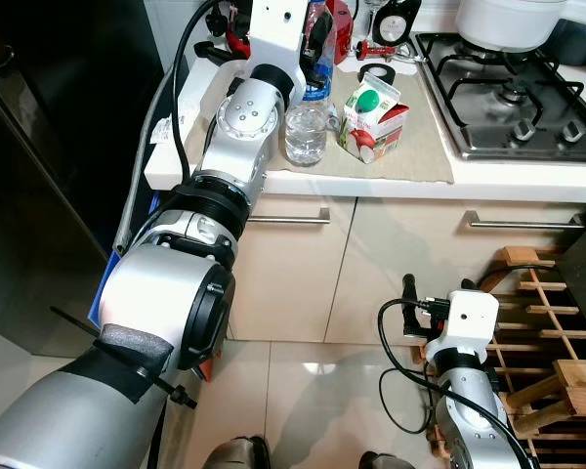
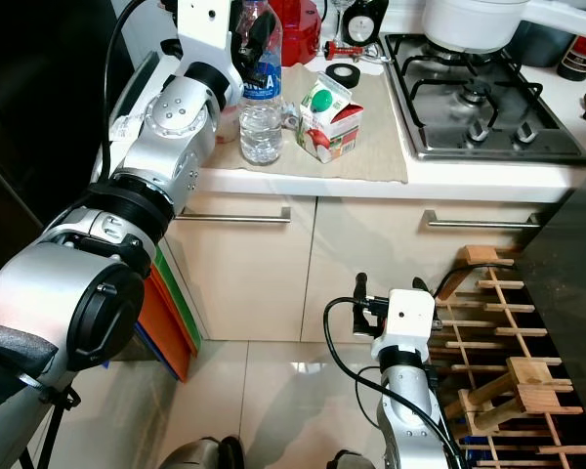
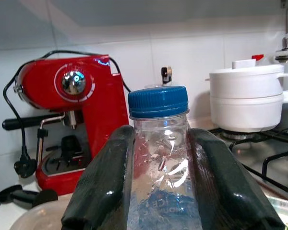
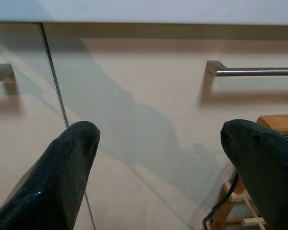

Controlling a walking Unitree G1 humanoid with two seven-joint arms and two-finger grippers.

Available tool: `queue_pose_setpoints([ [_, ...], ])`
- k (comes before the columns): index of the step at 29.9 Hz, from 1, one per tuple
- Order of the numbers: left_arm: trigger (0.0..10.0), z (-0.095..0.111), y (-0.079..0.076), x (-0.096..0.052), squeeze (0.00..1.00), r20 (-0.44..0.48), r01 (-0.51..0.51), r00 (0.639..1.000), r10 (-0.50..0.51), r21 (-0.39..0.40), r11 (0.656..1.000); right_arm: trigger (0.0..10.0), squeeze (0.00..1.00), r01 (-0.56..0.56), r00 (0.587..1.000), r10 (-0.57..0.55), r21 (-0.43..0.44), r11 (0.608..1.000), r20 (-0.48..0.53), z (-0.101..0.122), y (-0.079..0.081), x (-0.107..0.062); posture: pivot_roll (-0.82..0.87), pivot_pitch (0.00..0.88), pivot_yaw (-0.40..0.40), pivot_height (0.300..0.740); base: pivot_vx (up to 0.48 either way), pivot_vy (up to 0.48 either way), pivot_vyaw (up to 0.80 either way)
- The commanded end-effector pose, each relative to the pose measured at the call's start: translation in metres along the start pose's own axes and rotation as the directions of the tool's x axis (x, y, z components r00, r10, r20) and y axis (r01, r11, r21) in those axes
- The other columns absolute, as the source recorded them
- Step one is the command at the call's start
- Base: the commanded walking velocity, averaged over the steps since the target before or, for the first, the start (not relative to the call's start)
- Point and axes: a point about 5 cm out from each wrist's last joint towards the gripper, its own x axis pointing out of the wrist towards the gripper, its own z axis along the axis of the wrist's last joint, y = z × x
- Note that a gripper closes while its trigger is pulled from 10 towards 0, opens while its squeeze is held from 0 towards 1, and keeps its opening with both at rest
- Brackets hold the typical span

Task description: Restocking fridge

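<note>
Water bottle [image 3: 159, 158] with a blue cap [image 3: 158, 101] is being gripped by the left gripper [image 3: 158, 187], whose two black fingers [image 3: 105, 182] are being pressed against the clear plastic on both sides just below the cap. The bottle is being held upright on the beige mat [image 1: 410, 147] at the left end of the white countertop [image 1: 527, 181], with a blue label showing above the water line. Just beside it, a small carton [image 1: 373, 119] with a green cap and red fruit printing is being left standing on the same mat. A red espresso machine [image 3: 69, 115] is being seen behind the bottle, against the tiled wall, and a white pot [image 3: 247, 103] is being carried by the gas hob [image 1: 513, 93] farther along. The right gripper [image 4: 158, 167] is being kept low in front of the cabinet doors [image 4: 149, 120], its fingers spread wide with nothing between them, near a steel handle [image 4: 252, 72] and a wooden rack [image 1: 542, 352].
</note>
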Motion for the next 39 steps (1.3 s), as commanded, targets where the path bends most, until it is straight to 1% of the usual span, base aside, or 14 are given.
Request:
queue_pose_setpoints([
  [1,10.0,0.013,0.001,0.004,0.0,0.05,-0.006,0.999,0.005,0.01,1.0,10.0,0.0,-0.008,1.0,0.008,-0.006,1.0,-0.002,0.002,0.001,-0.001,-0.05,0.119,0.053,0.74,0.0,0.0,0.0],
  [2,10.0,0.006,-0.001,0.002,0.78,0.036,-0.006,0.999,0.006,-0.011,1.0,10.0,0.0,-0.01,1.0,0.01,-0.01,1.0,-0.005,0.001,0.0,-0.002,-0.05,0.12,0.048,0.74,0.0,0.0,0.0],
  [3,10.0,0.006,-0.001,0.002,0.78,0.036,-0.006,0.999,0.006,-0.011,1.0,10.0,0.0,-0.01,1.0,0.01,-0.01,1.0,-0.005,0.001,0.0,-0.002,-0.05,0.12,0.048,0.74,0.0,0.0,0.0],
  [4,10.0,0.001,-0.002,0.0,1.0,0.028,-0.002,1.0,0.003,-0.029,1.0,10.0,0.0,-0.011,1.0,0.011,-0.013,1.0,-0.008,0.001,-0.002,-0.003,-0.06,0.119,0.046,0.74,0.0,0.0,0.0],
  [9,10.0,-0.003,-0.002,-0.002,1.0,0.014,-0.008,1.0,0.008,-0.039,0.999,10.0,0.0,-0.012,1.0,0.012,-0.018,1.0,-0.012,0.002,-0.003,-0.003,-0.06,0.118,0.046,0.74,0.0,0.0,0.0],
  [17,10.0,0.009,0.005,0.002,1.0,0.041,-0.017,0.999,0.018,-0.017,1.0,10.0,0.0,-0.016,1.0,0.016,-0.016,1.0,-0.013,0.003,-0.002,-0.001,-0.05,0.117,0.048,0.74,0.0,0.0,0.0],
  [30,10.0,0.013,0.014,0.003,1.0,0.053,-0.032,0.998,0.032,0.001,0.999,10.0,0.0,-0.025,1.0,0.025,-0.028,0.999,-0.004,0.006,-0.006,0.006,-0.04,0.122,0.03,0.74,0.0,0.0,0.0],
  [33,10.0,0.018,0.016,0.004,1.0,0.076,-0.027,0.997,0.028,-0.008,1.0,10.0,0.0,-0.032,0.999,0.032,-0.029,0.999,-0.005,0.005,-0.004,0.007,-0.04,0.116,0.027,0.74,0.0,0.0,0.0],
  [39,10.0,0.02,0.016,0.005,1.0,0.073,-0.024,0.997,0.024,-0.007,1.0,10.0,0.0,-0.04,0.999,0.04,-0.028,0.999,-0.001,0.007,-0.003,0.011,-0.03,0.109,0.028,0.74,0.0,0.0,0.0],
])
